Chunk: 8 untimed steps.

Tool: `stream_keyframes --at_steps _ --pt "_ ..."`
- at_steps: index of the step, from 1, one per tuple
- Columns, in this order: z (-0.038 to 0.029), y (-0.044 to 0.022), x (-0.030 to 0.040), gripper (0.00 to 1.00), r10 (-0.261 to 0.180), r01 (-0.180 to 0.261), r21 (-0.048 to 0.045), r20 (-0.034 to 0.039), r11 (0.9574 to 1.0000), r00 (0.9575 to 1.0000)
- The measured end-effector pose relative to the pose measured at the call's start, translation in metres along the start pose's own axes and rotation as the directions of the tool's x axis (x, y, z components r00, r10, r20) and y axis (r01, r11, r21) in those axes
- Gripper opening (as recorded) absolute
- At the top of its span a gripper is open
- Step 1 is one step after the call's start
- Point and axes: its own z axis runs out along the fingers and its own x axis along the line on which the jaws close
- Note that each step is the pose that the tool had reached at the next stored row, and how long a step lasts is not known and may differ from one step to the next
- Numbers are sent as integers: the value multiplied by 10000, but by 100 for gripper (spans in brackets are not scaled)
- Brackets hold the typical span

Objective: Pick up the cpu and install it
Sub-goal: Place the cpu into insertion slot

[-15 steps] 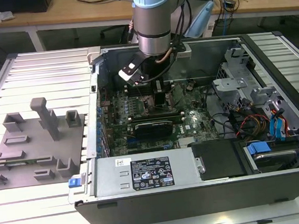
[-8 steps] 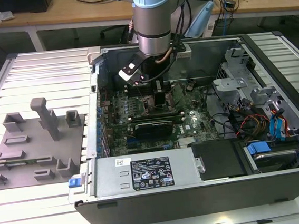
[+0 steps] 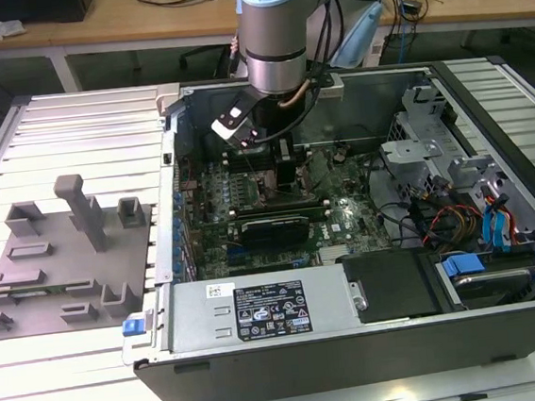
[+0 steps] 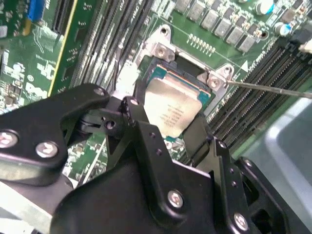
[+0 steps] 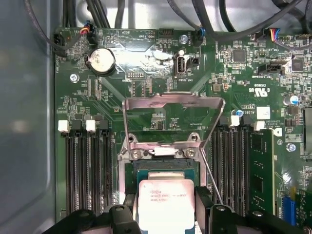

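1. Install step: gripper (image 5: 165, 199) clamps the cpu (image 5: 163, 207) by two edges.
2. The cpu is over the socket (image 5: 161, 168), retention frame (image 5: 170, 103) raised; possibly touching, unclear.
3. Next move needs square alignment, gentle lowering.

Pale silver square cpu (image 5: 165, 195): lower edge cut off, first wrist view.
Its sides: overlapped by black hand (image 5: 165, 210).

On the desk (image 3: 79, 114), the tray (image 3: 56, 268) lies to the exterior view's left of the open computer case (image 3: 357, 343). The arm (image 3: 275, 29) reaches down into the case, over the motherboard (image 3: 248, 198). In the first wrist view, the cpu (image 5: 165, 202) sits clasped in the gripper (image 5: 168, 219), over the socket (image 5: 161, 168), with memory slots (image 5: 85, 165) on either side.
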Motion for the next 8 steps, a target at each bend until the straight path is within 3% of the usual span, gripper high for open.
stream_keyframes --at_steps 8 --pt "-1 0 0 55 0 0 -2 -2 10000 10000"
